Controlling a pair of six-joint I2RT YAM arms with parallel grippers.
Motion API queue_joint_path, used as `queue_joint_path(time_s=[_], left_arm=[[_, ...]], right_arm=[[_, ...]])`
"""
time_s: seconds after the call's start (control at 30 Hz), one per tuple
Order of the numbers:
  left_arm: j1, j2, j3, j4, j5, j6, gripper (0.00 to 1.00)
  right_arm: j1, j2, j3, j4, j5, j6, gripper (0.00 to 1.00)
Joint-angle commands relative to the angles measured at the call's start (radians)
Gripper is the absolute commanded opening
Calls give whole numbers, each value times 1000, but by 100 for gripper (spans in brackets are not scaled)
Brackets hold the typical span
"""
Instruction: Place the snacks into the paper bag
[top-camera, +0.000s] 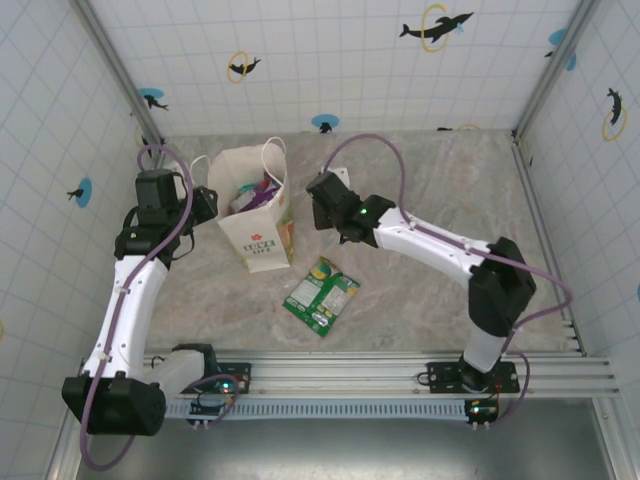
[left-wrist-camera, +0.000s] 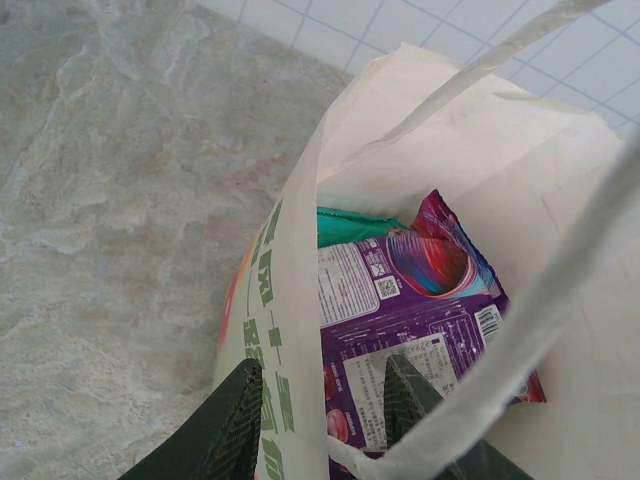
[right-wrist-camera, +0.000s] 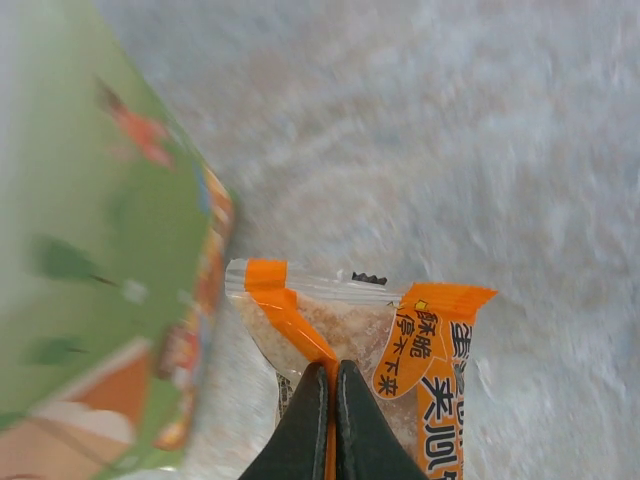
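Packing in progress: the right gripper (right-wrist-camera: 330, 385), its fingers pressed together on the lower edge of an orange snack packet (right-wrist-camera: 340, 325), holds the packet above the marbled surface (top-camera: 430, 180), just beside the printed side of the paper bag (right-wrist-camera: 100, 250). Across from it, the left gripper (left-wrist-camera: 325, 365) sits at the bag's rim. Its fingers are partly spread, one outside and one inside the bag's wall, and not visibly clamped on it.

The bag (top-camera: 265, 235) stands upright between the two arms. It already holds a purple packet (left-wrist-camera: 420, 300) and, beneath that, a teal packet (left-wrist-camera: 350, 225). A green snack packet (top-camera: 320, 295) lies flat on the surface in front of the bag.

The step in hand looks to be carrying the orange packet to the bag. The next move likely calls for lifting it over the rim, clear of the string handles, before releasing it inside.
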Motion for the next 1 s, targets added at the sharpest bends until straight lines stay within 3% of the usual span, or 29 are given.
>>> queue_joint_path(time_s=[0.0, 0.23, 0.47, 0.97], left_arm=[[-7, 1, 21, -14, 3, 9, 36], [-7, 8, 37, -10, 2, 5, 36], [-6, 14, 52, -8, 1, -1, 35], [-6, 13, 67, -33, -21, -2, 36]], right_arm=[[27, -102, -31, 202, 35, -96, 1], [80, -181, -30, 507, -1, -255, 1], [113, -107, 40, 728, -179, -292, 2], [103, 243, 405, 654, -348, -243, 4]])
